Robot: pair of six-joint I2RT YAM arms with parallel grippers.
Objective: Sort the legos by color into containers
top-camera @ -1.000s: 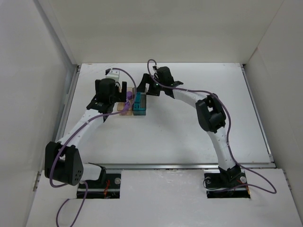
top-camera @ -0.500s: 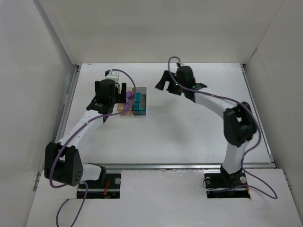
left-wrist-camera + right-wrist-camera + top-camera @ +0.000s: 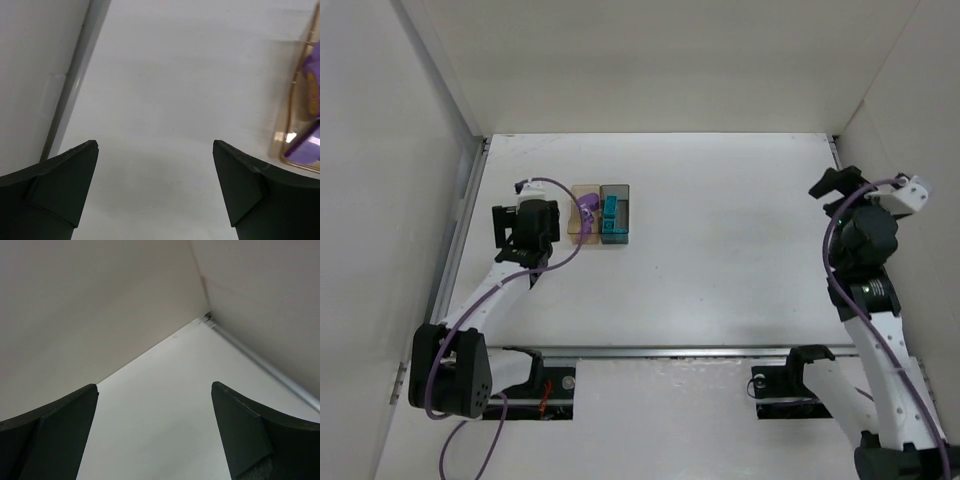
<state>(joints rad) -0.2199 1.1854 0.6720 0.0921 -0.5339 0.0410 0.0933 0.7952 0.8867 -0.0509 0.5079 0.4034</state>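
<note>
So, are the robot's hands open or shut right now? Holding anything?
Left gripper: open, holding nothing.
Right gripper: open, holding nothing.

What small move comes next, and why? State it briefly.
Probably just park both arms. The purple legos lie in the amber container, the teal legos in the dark grey container, no loose brick shows on the table, and the left gripper and right gripper are open and empty.
</note>
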